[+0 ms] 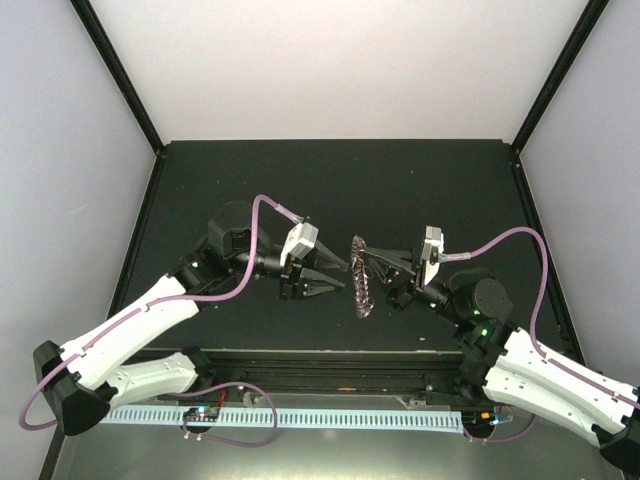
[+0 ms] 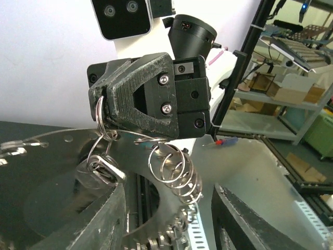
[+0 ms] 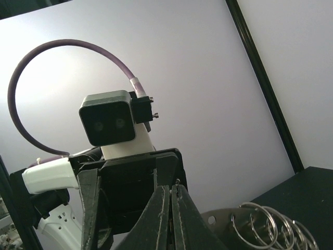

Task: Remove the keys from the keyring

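The keyring (image 1: 361, 285) stands on edge above the black table, between the two grippers. My right gripper (image 1: 372, 265) is shut on its upper rim; in the right wrist view its fingertips (image 3: 171, 192) are pressed together, with the ring's plate (image 3: 223, 219) and wire loops (image 3: 270, 226) beside them. My left gripper (image 1: 328, 281) is open, and the ring is just beyond its fingertips. The left wrist view shows the ring (image 2: 52, 148), the right gripper (image 2: 117, 117) gripping it, hanging loops (image 2: 177, 172) and what looks like a small silvery key (image 2: 105, 169) on one loop.
Black frame posts (image 1: 120, 75) and white walls enclose the table (image 1: 250, 175). A pale perforated strip (image 1: 300, 415) runs along the near edge. A red-handled screwdriver (image 2: 225, 141) lies beyond, with shelving (image 2: 281, 99) behind it.
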